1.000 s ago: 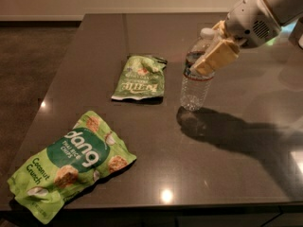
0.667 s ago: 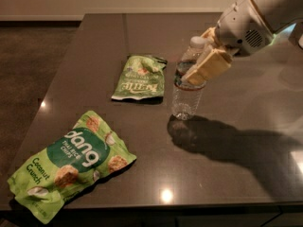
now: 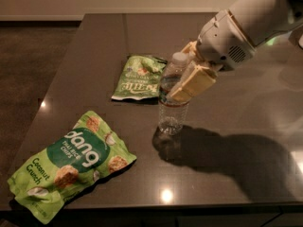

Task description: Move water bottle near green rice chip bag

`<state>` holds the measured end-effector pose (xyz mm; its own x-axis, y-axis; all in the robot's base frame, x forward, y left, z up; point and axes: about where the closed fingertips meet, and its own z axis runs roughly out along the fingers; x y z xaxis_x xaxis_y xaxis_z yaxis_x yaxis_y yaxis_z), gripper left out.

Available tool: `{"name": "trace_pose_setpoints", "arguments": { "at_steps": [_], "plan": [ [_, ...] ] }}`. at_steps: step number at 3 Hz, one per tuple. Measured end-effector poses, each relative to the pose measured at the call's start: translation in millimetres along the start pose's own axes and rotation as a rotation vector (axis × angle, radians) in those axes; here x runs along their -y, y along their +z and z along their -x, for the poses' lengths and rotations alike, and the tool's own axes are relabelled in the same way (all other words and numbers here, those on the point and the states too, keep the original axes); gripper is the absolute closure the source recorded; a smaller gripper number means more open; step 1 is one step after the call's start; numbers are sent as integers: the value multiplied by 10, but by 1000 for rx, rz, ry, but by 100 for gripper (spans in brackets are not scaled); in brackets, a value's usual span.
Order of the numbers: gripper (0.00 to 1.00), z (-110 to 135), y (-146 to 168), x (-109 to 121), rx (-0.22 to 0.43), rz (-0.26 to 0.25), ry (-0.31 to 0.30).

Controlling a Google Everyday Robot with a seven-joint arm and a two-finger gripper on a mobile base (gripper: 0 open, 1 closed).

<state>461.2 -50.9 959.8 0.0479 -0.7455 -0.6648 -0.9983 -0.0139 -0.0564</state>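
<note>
The water bottle [image 3: 171,111] is clear with a white cap and stands upright at the middle of the dark table [image 3: 104,37]. My gripper [image 3: 182,82] comes in from the upper right and is shut on the water bottle's upper half, its cream fingers [image 3: 194,83] clamped on either side. The green rice chip bag [image 3: 71,163], bright lime with "dang Thai Rice Chips" and "Coconut Crunch", lies flat at the front left corner. The bottle is to the right of and a little behind the bag, with a gap of bare table between them.
A smaller, duller green bag [image 3: 139,76] lies flat behind the bottle and to its left. The table's front edge runs just below the chip bag, and its left edge drops to a dark floor [image 3: 28,70]. My white arm [image 3: 251,22] fills the upper right.
My gripper has carried the water bottle to the left and toward the front of the table, closer to the green rice chip bag. Both bags stayed where they were.
</note>
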Motion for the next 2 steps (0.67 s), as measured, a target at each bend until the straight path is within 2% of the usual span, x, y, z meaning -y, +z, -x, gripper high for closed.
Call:
{"name": "trace_pose_setpoints", "arguments": {
  "at_steps": [2],
  "plan": [
    [100,130,160,-185,13,52,-38]
  ]
}}
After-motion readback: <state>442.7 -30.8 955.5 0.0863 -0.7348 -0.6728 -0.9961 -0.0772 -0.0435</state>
